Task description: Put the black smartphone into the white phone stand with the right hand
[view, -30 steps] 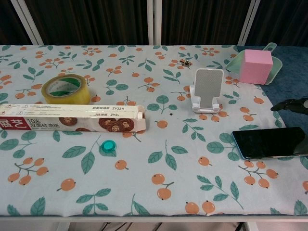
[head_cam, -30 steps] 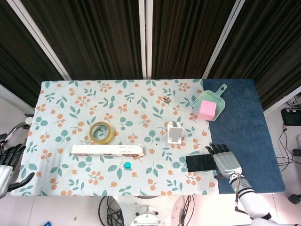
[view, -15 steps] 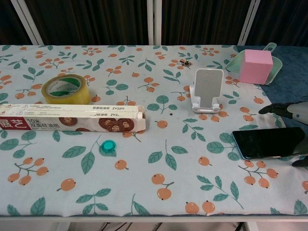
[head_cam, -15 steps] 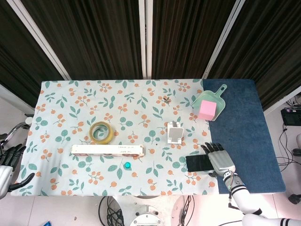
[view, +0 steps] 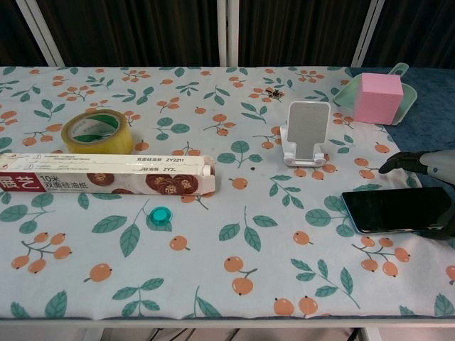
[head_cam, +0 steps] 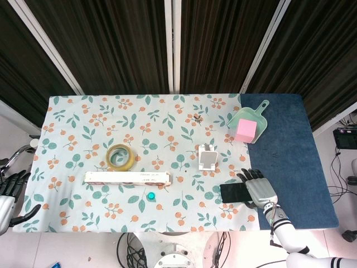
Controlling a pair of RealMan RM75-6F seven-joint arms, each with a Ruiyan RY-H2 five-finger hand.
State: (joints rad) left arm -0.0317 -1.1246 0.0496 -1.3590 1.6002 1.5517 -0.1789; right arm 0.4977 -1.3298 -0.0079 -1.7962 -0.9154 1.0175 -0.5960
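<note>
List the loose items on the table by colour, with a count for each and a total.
Black: 1, smartphone
White: 2, phone stand, long box
Yellow: 1, tape roll
Pink: 1, cube
Green: 2, dustpan, small round cap
Brown: 1, small item near the back edge
Total: 8

The right hand [head_cam: 259,187] has a pale silver-grey back plate, smooth and slightly glossy, with dark, near-black segmented fingers. Behind it sits a narrow wrist with a dark band and a small yellowish mark, then a white forearm shell running off toward 5 o'clock. In the chest view only its dark fingertips [view: 395,163] and a sliver of grey shell show. The left hand [head_cam: 10,195] looks the same: black jointed fingers on a light grey body.
</note>
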